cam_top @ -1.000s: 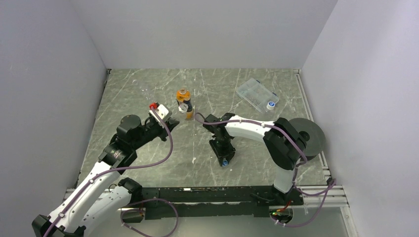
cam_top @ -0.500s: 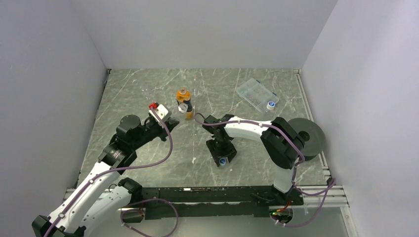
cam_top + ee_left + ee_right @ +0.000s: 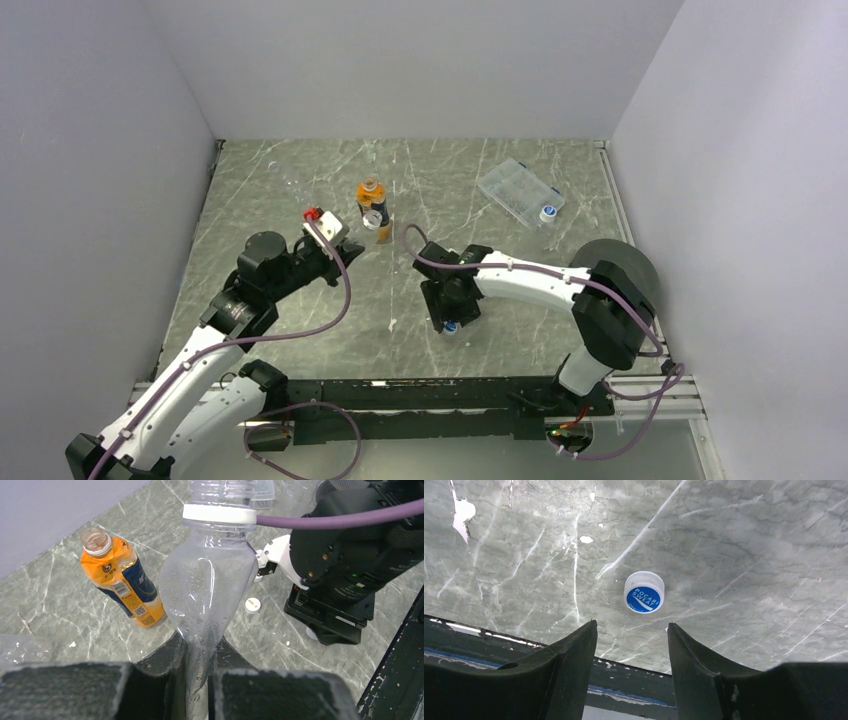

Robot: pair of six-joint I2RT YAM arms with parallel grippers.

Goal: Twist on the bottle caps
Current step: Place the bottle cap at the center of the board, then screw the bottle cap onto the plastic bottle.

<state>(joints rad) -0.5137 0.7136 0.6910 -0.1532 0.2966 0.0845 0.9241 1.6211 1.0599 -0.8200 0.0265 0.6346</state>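
Left gripper (image 3: 199, 682): clamped on the pinched end of a clear, waisted plastic bottle (image 3: 210, 585).
Right gripper (image 3: 631, 647): fingers part open, holding nothing, low over the grey marbled table (image 3: 749, 545).
Blue-topped white round cap (image 3: 644, 592): flat on the table, in line with the gap, touching neither finger.
Small orange plastic bottle with a dark label (image 3: 122, 585): uncapped, near the clear bottle.
Small white round cap (image 3: 252, 604): loose on the table.

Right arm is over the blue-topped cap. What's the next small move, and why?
Probably lower the right gripper straight down around the small round blue-topped white plastic cap. Its fingers are open, and the cap lies flat on the grey marble table, roughly centred ahead of the gap but not yet between them.
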